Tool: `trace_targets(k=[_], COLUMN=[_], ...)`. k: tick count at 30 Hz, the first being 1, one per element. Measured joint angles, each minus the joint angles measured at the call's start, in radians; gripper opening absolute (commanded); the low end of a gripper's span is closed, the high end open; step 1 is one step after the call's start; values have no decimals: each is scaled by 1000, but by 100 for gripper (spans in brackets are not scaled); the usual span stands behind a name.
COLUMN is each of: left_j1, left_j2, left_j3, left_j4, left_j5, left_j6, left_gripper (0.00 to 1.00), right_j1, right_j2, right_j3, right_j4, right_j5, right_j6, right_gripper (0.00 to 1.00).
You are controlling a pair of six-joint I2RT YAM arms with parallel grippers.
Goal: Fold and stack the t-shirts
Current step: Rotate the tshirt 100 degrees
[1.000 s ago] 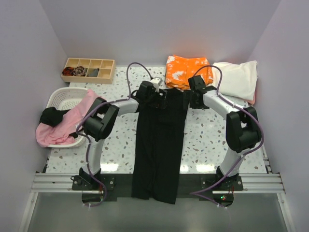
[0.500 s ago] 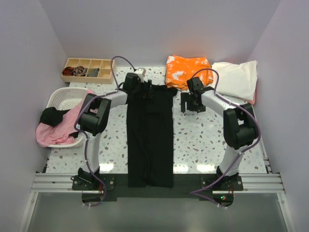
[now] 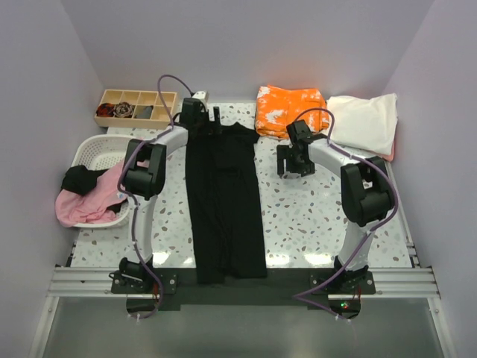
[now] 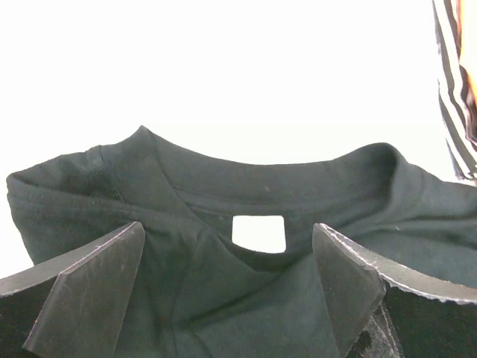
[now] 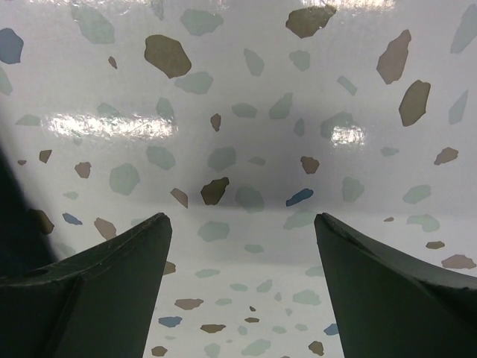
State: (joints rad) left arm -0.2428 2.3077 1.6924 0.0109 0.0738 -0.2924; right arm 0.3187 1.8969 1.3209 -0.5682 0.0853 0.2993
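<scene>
The large black t-shirt (image 3: 223, 201) lies as a long narrow strip down the middle of the table, its collar at the far end. My left gripper (image 3: 214, 123) hovers open over that collar. In the left wrist view the black t-shirt (image 4: 246, 298) fills the lower part of the frame, its small white label (image 4: 258, 233) between the spread fingers of the left gripper (image 4: 227, 227), which grip nothing. My right gripper (image 3: 291, 162) stands open over bare table to the right of the strip; the right wrist view shows the right gripper (image 5: 241, 218) with only speckled tabletop between the fingers.
An orange blotched t-shirt (image 3: 287, 110) and a cream t-shirt (image 3: 365, 121) lie folded at the back right. A pink t-shirt (image 3: 100, 190) and dark cloth (image 3: 78, 179) hang from the white basket (image 3: 93, 149) at the left. A wooden compartment tray (image 3: 136, 108) sits at the back left.
The black strip has slid to the left and lies straighter, with my left gripper moving left and farther back at its collar. My right gripper has come down a little over bare table.
</scene>
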Motion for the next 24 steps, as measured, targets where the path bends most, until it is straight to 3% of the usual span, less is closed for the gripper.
trace_targets(k=[9,17,24], left_j1=[33,43,-7], left_j2=[102,-25,-114], left_j3=[193,22,41], left_j4=[-96,-57,-24], left_j5=[10,185,381], left_j6=[16,27,52], left_gripper=[100,99,98], right_j1=[0,0,0], right_j2=[26,43,49], right_j3=[9,31,33], right_j4=[-3,-1,0], right_j5=[-20,-28,-33], right_j6=[0,0,0], right_gripper=[82,82,82])
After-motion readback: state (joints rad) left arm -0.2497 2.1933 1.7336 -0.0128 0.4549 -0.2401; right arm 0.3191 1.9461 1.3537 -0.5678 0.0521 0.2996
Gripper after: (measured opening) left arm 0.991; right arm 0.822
